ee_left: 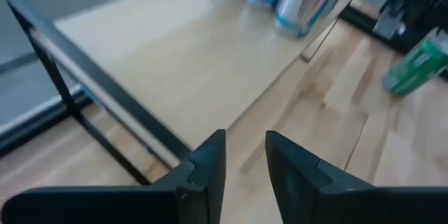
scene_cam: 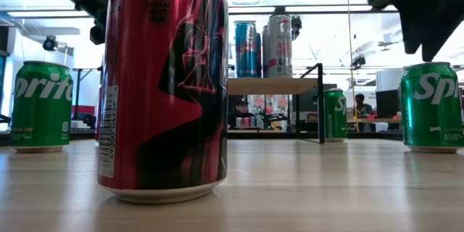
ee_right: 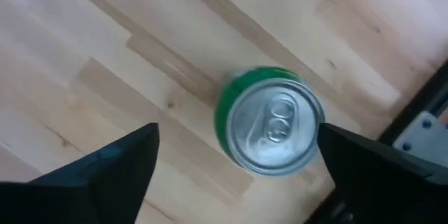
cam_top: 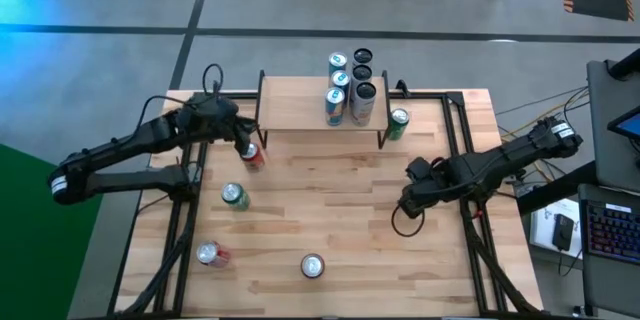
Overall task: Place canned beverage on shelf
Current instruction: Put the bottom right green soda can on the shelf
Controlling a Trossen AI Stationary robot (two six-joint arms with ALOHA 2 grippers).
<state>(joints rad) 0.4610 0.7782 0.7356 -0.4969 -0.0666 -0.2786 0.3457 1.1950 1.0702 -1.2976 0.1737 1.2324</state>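
Approach under way, seen from above: the right gripper [cam_top: 414, 174] hangs over the slatted wooden table with black frame [cam_top: 350, 225], about midway along its right edge, and covers whatever stands beneath it. The low light-wood shelf on thin black legs [cam_top: 290, 105] stands at the middle of the far edge. A cluster of six upright cans [cam_top: 350, 85] fills its right end, and its left end is bare. The left gripper [cam_top: 240, 142] waits off the shelf's left end, just beside a red can [cam_top: 252, 156].

The low view supplies what the overhead camera misses. A green Sprite can with a silver lid [scene_cam: 431, 105] stands upright on the table directly below the right gripper, with clear air between them. A second green can [scene_cam: 333, 123] stands beside the shelf's right leg.

The left wrist view shows that arm's fingers [ee_left: 210, 164] a narrow gap apart with nothing between them, facing the shelf's bare top.

The right wrist view looks straight down on the Sprite can's lid, framed by jaws spread wide and not touching it. The grasp has not begun. The next move probably calls for a straight descent until the fingers straddle the can's wall, then a squeeze, a lift and a carry to the shelf's open left end.
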